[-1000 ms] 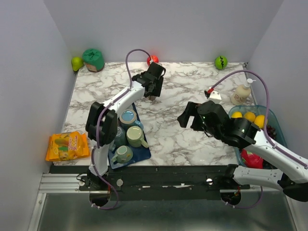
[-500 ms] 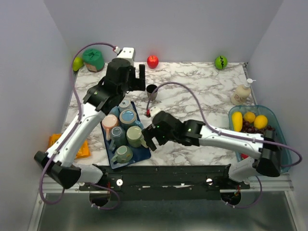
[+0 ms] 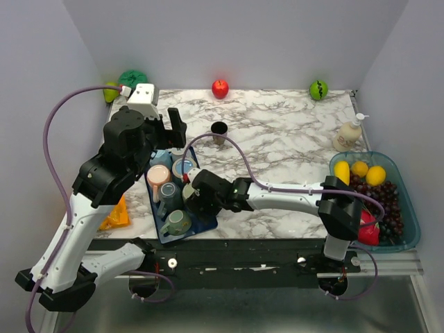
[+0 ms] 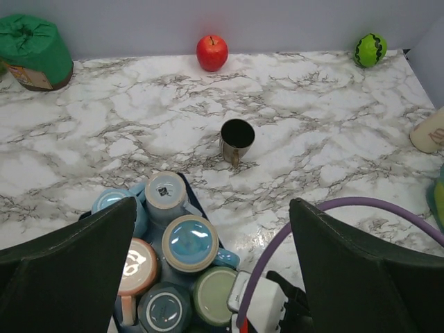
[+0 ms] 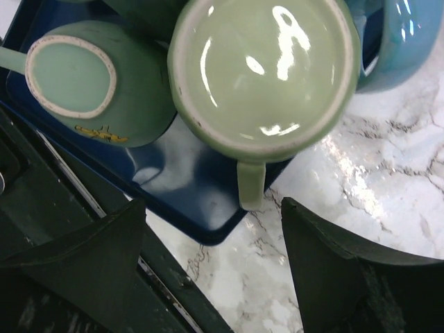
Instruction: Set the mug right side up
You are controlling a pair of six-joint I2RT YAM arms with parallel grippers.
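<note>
Several mugs stand upside down on a dark blue tray (image 3: 205, 222). The pale green mug (image 5: 263, 69) fills the right wrist view, bottom up, its handle (image 5: 251, 184) pointing to the bottom of the view. My right gripper (image 5: 214, 202) hovers open just above it, one finger on each side of the handle, touching nothing. From above, the right gripper (image 3: 196, 198) hides most of that mug. My left gripper (image 3: 170, 132) hangs open high over the tray's far end. A small metal mug (image 3: 219, 130) stands upright on the marble beyond the tray.
On the tray are also a blue mug (image 4: 191, 243), a salmon mug (image 4: 135, 267), a mint mug (image 5: 76, 80) and others. Red apple (image 3: 220, 88), green ball (image 3: 318, 89) and green bag (image 3: 132, 78) line the back. Soap bottle (image 3: 349, 133) and fruit bin (image 3: 409, 208) sit right, an orange packet (image 3: 114, 215) left.
My left arm let go of the metal mug and drew back up over the tray, jaws opening. My right arm swung left across the table down over the pale green mug.
</note>
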